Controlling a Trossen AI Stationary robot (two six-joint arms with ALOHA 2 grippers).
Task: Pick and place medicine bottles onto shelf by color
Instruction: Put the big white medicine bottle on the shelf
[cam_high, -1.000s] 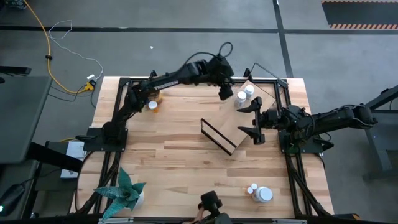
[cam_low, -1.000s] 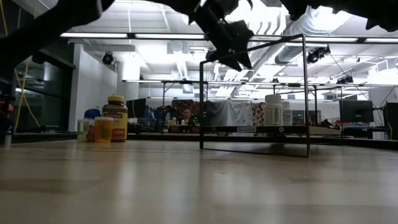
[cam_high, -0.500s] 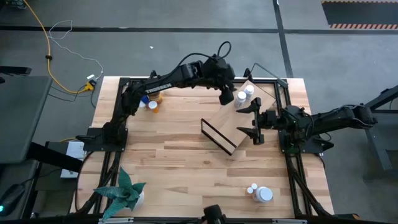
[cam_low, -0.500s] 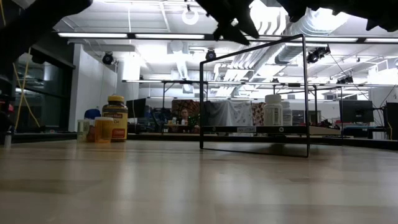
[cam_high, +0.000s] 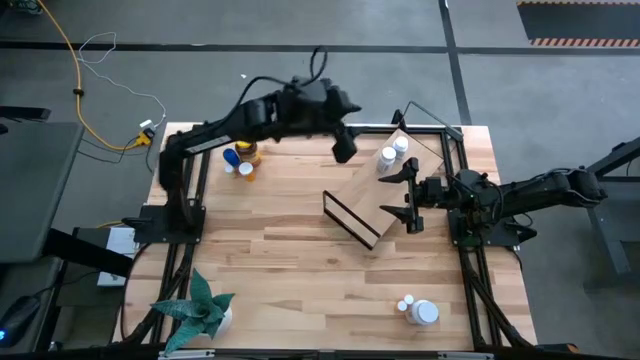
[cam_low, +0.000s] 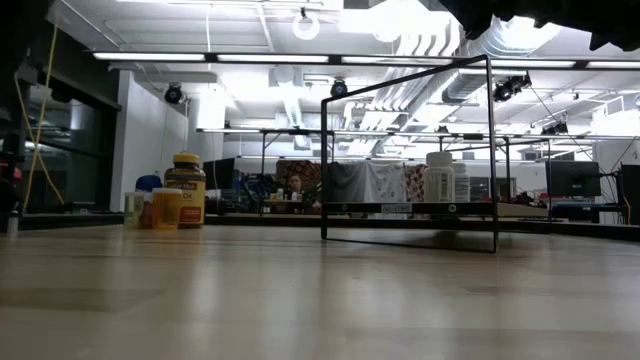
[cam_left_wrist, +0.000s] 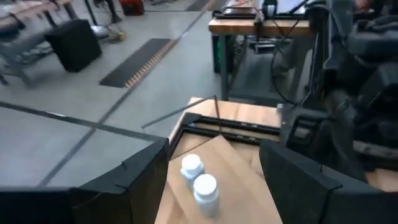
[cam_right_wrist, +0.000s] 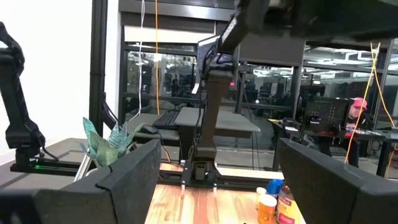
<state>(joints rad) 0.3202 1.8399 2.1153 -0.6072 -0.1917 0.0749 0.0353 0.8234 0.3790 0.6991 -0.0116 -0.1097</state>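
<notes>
at the far left of the surface (cam_high: 300, 260) a cluster of bottles stood together: a blue one (cam_high: 231, 157), an amber one (cam_high: 248, 153) and a small orange one (cam_high: 245, 171), seen in the low view as a tight group beside each other. near the front left corner sat a plant (cam_high: 203, 309). the left end effector (cam_high: 343, 143) hung above the far middle of the surface, its fingers spread apart with nothing between them; its wrist view looked down on two white bottles (cam_left_wrist: 199, 180). those two white bottles stood side by side on the far end of the shelf (cam_high: 375, 195), which lay angled across the middle of the surface. the right end effector (cam_high: 405, 196) sat over the shelf's right side, jaws wide apart and empty. near the front right corner three more white bottles (cam_high: 418, 309) rested on the surface, well apart from the shelf.
</notes>
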